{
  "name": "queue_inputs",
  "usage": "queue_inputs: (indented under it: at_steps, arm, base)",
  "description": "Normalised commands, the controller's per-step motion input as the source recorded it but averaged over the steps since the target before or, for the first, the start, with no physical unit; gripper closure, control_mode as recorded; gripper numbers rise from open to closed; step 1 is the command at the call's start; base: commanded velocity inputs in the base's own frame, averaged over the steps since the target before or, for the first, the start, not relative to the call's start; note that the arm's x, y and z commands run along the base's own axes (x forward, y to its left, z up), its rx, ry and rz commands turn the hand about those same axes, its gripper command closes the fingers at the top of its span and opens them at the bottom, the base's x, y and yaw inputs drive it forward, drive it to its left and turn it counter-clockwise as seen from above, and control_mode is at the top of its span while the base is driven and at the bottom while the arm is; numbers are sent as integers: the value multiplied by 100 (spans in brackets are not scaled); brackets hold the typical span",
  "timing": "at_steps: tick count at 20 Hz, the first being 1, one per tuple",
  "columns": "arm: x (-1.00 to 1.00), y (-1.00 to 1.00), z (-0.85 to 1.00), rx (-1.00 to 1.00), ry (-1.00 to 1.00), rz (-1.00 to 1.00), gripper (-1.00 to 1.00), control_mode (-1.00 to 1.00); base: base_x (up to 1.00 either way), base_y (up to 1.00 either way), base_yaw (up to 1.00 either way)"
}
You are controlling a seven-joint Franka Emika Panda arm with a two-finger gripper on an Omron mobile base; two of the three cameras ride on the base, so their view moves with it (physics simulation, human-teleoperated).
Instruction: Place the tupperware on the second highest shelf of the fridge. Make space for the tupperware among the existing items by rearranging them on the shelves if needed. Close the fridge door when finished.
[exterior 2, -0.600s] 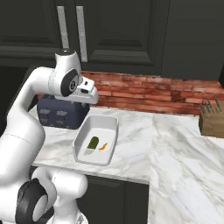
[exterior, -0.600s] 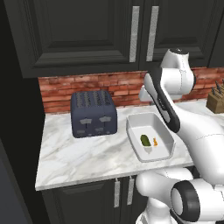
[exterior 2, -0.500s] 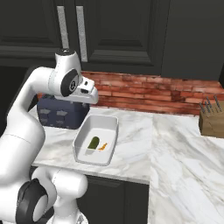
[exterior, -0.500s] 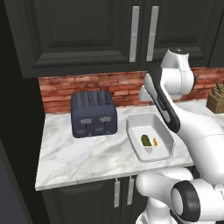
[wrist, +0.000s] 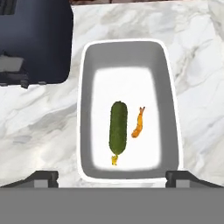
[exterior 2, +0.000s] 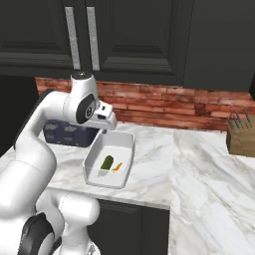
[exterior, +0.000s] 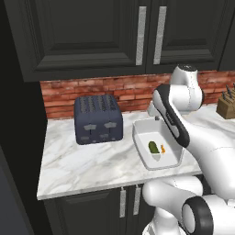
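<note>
Nearest the cameras, the white Franka arm with dark joints rose from the base and bent forward over the white-veined marble counter (exterior: 82, 165). Its two-finger gripper (wrist: 112, 176) hung above the near end of the shallow white rectangular tupperware (wrist: 129, 52), well clear of it; the two small dark fingertips (wrist: 43, 177) stood wide apart, one outside the tub's left side and one over its near right corner, with nothing between them, so the jaws were open.

The tupperware (exterior: 143, 131) sat flat on the counter near its front edge, also seen in the right base view (exterior 2: 127, 144). Inside it a long green cucumber-like piece (wrist: 118, 127) lay lengthwise, and a small orange shrimp-shaped piece (wrist: 138, 122) lay just beside it at 3 o'clock, apart from it.

At 10 o'clock from the tub in the hand view stood the dark blue-grey boxy toaster (wrist: 35, 41), near the tub's corner but not touching it; in the left base view the toaster (exterior: 98, 118) stood at 9 o'clock from the tub.

Farther back ran the red brick backsplash (exterior: 92, 92), and above it the dark panelled wall cabinets (exterior: 78, 36) with slim silver handles (exterior: 142, 36). At the far 3 o'clock side of the counter stood a tan wooden knife block (exterior 2: 242, 135).
</note>
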Motion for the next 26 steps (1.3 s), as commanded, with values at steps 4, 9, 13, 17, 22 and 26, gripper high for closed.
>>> queue_inputs:
  at_steps: [4, 9, 13, 17, 22, 26]
  arm:
    - [-13, -46, -40, 0, 6, 0, -100, -100]
    - [-12, -51, -34, 0, 9, 0, -100, -100]
    - [-9, -58, -34, 0, 16, 0, -100, -100]
    - [0, -50, -39, 0, 15, 1, -100, -100]
    - [17, -19, -35, 0, 4, 5, -100, -100]
    - [25, -8, -43, 0, 0, 8, -100, -100]
  base:
    - [0, 0, 0]
    - [0, 0, 0]
    - [0, 0, 0]
    - [0, 0, 0]
    - [0, 0, 0]
    - [0, 0, 0]
